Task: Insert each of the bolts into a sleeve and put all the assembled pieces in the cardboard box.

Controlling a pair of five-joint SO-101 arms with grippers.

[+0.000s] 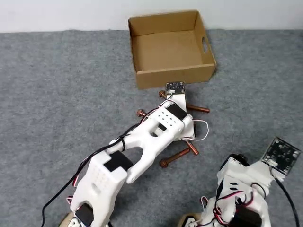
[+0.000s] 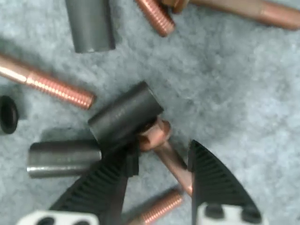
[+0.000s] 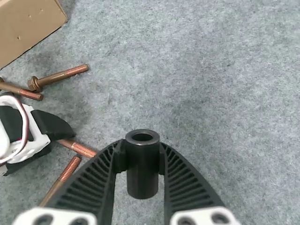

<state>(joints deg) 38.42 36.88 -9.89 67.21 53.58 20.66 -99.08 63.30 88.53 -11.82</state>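
Here, the right pincer clamps an upright sleeve; the left pincer, parted, straddles a bolt.

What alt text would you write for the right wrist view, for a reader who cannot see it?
The right gripper is shut on a dark sleeve, its open bore turned toward the camera, with grey carpet behind. Copper bolts lie farther off, near a corner of the cardboard box.

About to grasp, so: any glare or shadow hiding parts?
Left wrist view: mild sheen on the lying sleeve, bolt inside the left pincer plainly lit. Right wrist view: held sleeve evenly lit, bore dark. High view: no glare; the left arm, not shadow, hides part of the bolt pile.
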